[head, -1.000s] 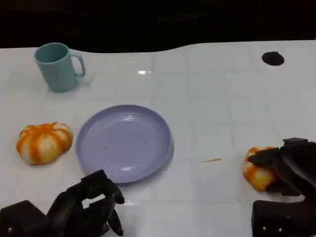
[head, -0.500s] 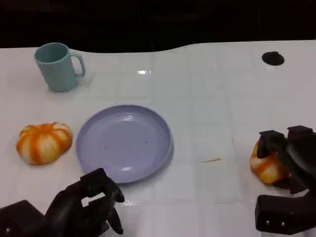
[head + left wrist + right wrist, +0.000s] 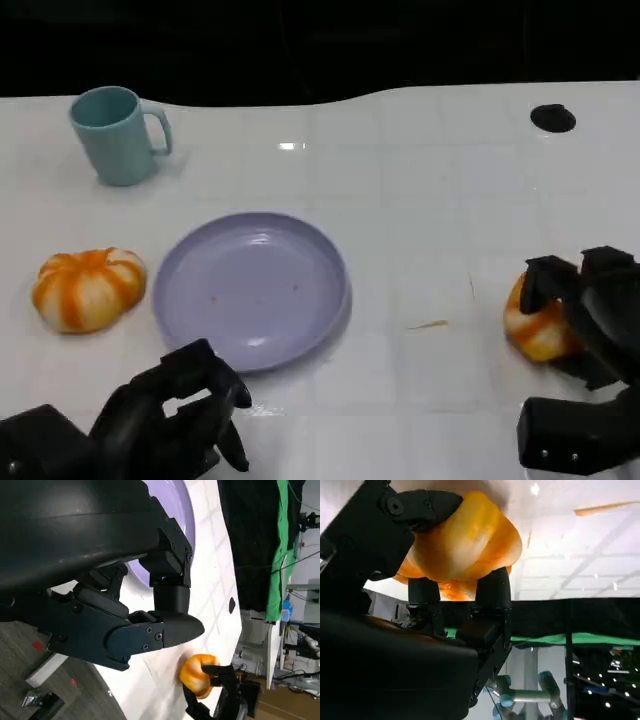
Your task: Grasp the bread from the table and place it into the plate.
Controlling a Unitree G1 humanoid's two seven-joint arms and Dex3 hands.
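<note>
Head view, left to right. Upper left of frame: teal mug, upright on white surface, handle toward the right. Middle left: orange-and-white striped bread, lying on the surface just beside the purple plate, not touching it. Plate at centre left, holding nothing but a few specks. Lower left: left robot hand, fingers curled inward, gripping nothing, below the plate's near rim. Upper right: small black disc on the surface. Lower right: right robot hand, fingers clamped around a second bread, well apart from the plate.

Right wrist view: second bread pinched between black fingers and an opposing one.

Left wrist view: second bread gripped by right robot hand, beyond the plate.
</note>
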